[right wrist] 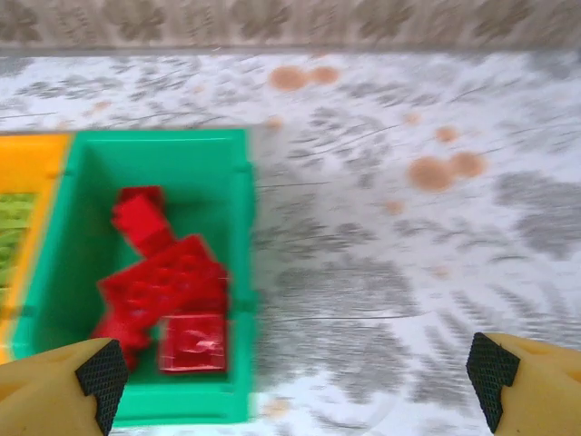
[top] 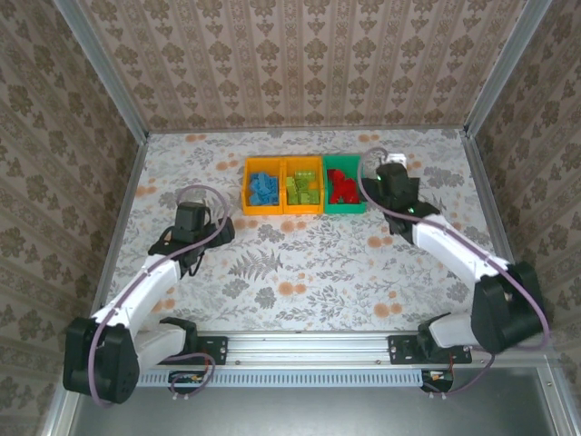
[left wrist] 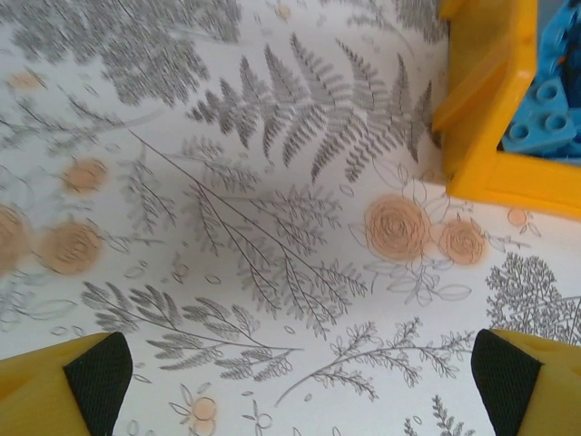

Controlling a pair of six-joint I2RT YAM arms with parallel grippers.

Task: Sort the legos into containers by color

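Left jaws and right jaws are gaping wide, empty; red legos [right wrist: 168, 291] are lying in the green container [right wrist: 240, 272].

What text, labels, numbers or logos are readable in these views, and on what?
No legible text in any view.
Green bin, left orange-yellow bin, middle orange-yellow bin: plain walls, no label visible.
Red legos, blue legos: too blurred to tell if the studs carry any embossing.
Table cover, walls: floral print only.
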